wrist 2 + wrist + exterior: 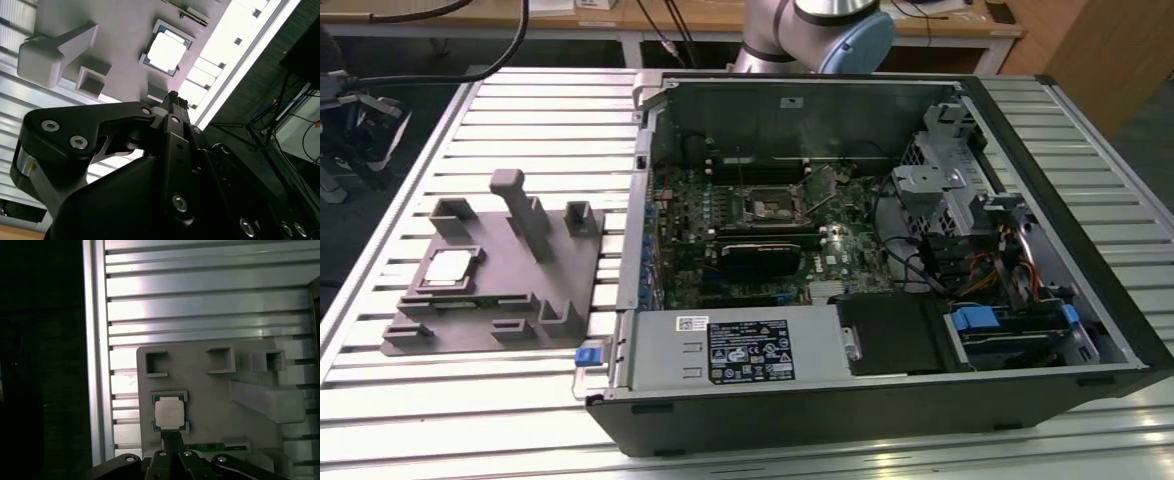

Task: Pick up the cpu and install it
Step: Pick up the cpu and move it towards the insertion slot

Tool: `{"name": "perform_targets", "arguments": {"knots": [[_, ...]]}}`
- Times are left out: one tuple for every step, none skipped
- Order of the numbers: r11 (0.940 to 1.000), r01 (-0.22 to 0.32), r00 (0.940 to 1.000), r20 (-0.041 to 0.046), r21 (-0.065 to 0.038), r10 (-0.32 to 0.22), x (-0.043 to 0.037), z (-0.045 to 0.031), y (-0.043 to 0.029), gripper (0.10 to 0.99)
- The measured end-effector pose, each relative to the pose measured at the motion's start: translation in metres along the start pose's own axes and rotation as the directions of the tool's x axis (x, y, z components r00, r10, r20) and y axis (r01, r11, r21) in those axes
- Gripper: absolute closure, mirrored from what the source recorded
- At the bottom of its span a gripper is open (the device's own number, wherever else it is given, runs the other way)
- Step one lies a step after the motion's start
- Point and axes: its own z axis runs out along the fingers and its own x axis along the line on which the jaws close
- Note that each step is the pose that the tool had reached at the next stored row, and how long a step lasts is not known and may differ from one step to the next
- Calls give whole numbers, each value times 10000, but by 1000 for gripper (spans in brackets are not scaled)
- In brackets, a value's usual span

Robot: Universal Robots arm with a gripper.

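The cpu (450, 266), a small silvery square chip, lies flat in a recess of the grey plastic fixture (520, 305) on the slatted table, at the exterior view's left. Both wrist views look down on the cpu (165, 52) (170, 413) in the fixture (125, 30) (215, 395). My gripper (172, 438) (175, 98) hangs above the fixture, its black fingers pressed together and holding nothing, its tip just short of the chip's edge and well above it. The dark square socket (767, 205) sits on the motherboard inside the open computer case.
The open case (881, 410) lies on its side at the exterior view's right, with a grey labelled box (734, 348), drive cages and cables inside. The arm's base (814, 30) stands behind it. A tall post (520, 205) rises from the fixture. The table edge (95, 365) runs close to the fixture.
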Motion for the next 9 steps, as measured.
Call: {"name": "perform_targets", "arguments": {"knots": [[10000,0,10000,-1,0,0,0,13,0,980],[10000,0,10000,0,0,0,-1,28,-1,980],[10000,0,10000,-1,0,0,-1,41,-2,980],[10000,0,10000,-1,1,0,-1,54,-2,980],[10000,0,10000,-2,1,0,-2,67,-3,980],[10000,0,10000,0,0,0,-2,81,-4,980],[10000,0,10000,0,0,0,-3,94,-5,980],[10000,0,10000,0,0,0,-3,107,-5,973],[10000,0,10000,0,0,0,-4,118,-6,922]]}}
